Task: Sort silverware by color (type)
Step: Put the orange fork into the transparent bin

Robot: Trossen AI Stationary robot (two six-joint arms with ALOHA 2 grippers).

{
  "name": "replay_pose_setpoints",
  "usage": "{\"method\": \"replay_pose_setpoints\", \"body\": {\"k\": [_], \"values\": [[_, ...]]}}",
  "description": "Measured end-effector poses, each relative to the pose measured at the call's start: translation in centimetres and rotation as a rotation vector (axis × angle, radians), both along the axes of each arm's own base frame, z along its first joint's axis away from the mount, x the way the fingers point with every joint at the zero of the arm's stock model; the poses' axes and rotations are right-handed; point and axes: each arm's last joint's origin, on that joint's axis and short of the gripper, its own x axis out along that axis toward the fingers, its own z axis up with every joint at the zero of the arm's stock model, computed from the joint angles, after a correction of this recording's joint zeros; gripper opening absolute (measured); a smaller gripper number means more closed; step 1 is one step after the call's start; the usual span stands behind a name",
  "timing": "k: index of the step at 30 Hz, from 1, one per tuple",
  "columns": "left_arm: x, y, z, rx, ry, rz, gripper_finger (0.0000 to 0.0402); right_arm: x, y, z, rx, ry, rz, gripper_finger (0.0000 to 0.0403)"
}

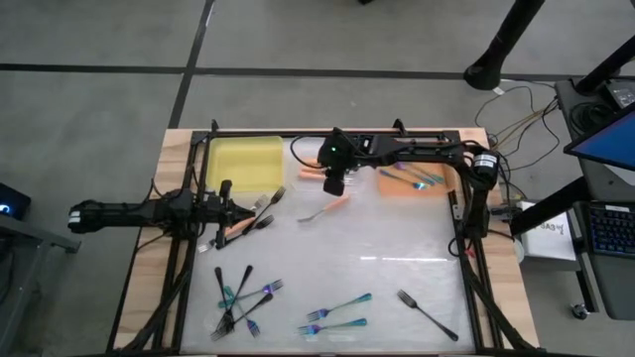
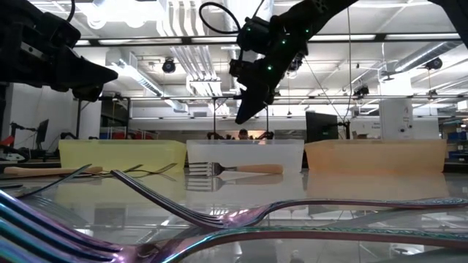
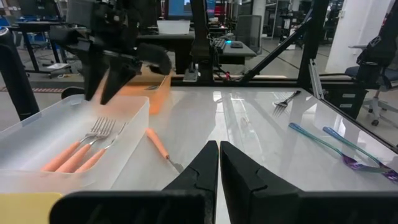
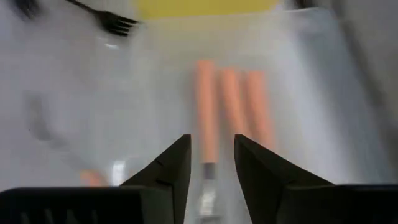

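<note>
Three orange-handled forks (image 4: 230, 106) lie side by side in the clear bin (image 3: 134, 115) at the table's far edge. My right gripper (image 4: 211, 165) hovers open above them, pointing down, holding nothing; it also shows in the high view (image 1: 334, 185). One orange fork (image 1: 324, 210) lies flat on the table in front of that bin. My left gripper (image 3: 218, 171) is shut and empty at the table's left side (image 1: 226, 203), beside a few orange and black forks (image 1: 253, 223). Teal forks (image 1: 422, 179) lie in the orange bin.
A yellow bin (image 1: 243, 162) stands left of the clear one, an orange bin (image 1: 397, 188) to its right. Black and teal forks are piled near the left front (image 1: 238, 297). Two teal forks (image 1: 337, 317) and a black fork (image 1: 427, 312) lie near the front edge.
</note>
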Motion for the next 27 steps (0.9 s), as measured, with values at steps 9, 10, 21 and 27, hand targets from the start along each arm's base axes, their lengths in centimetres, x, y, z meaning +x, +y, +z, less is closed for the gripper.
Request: {"method": "replay_pose_setpoints", "body": {"k": [9,10,21,27], "values": [[0.0,0.0,0.0,0.0,0.0,0.0,0.0,0.4,3.7,-1.1,0.333,0.03,0.262,0.009],[0.0,0.0,0.0,0.0,0.0,0.0,0.0,0.5,4.1,-1.4,0.309,0.042,0.293,0.0089],[0.0,0.0,0.0,0.0,0.0,0.0,0.0,2.0,6.2,-4.5,0.092,0.16,0.429,0.0112],[0.0,0.0,0.0,0.0,0.0,0.0,0.0,2.5,6.1,-5.3,0.088,0.15,0.429,0.0116]]}}
